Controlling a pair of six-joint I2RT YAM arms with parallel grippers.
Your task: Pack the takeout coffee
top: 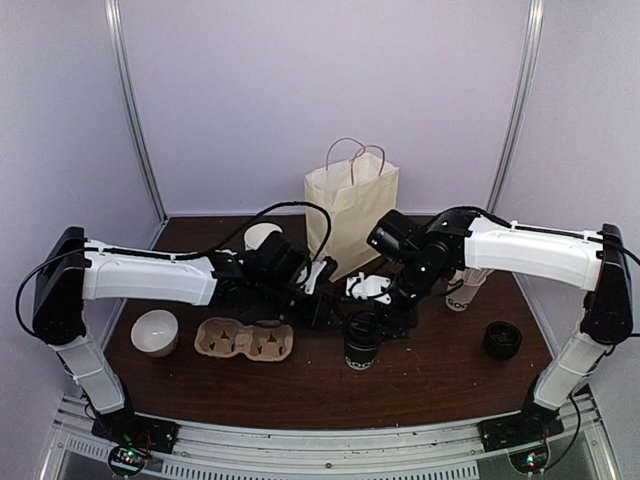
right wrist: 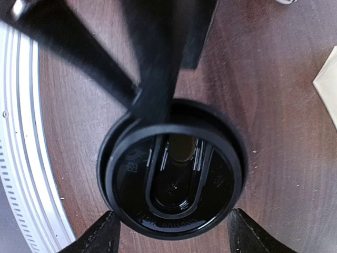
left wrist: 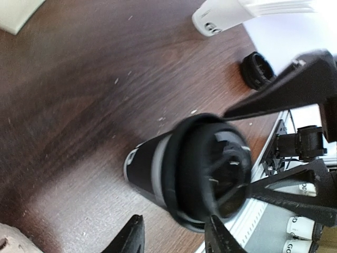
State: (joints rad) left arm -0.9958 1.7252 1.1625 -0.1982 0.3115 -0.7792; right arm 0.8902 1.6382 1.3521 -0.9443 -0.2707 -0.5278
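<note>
The takeout coffee [top: 360,347] is a black paper cup with white lettering and a black lid, standing upright on the table's middle. My right gripper [top: 372,318] hangs right over it. In the right wrist view the lid [right wrist: 174,174] takes up the middle of the frame, and the right gripper [right wrist: 174,234] is open, one finger on each side of the lid, apart from it. My left gripper [top: 325,308] is open just left of the cup. In the left wrist view the cup [left wrist: 184,168] sits beyond the open left gripper [left wrist: 176,237], not between its fingers.
A cream paper bag [top: 350,205] stands at the back centre. A cardboard cup carrier [top: 243,340] and a white bowl [top: 155,332] lie at the left. A white lettered cup [top: 462,290] and a stack of black lids [top: 501,340] are at the right.
</note>
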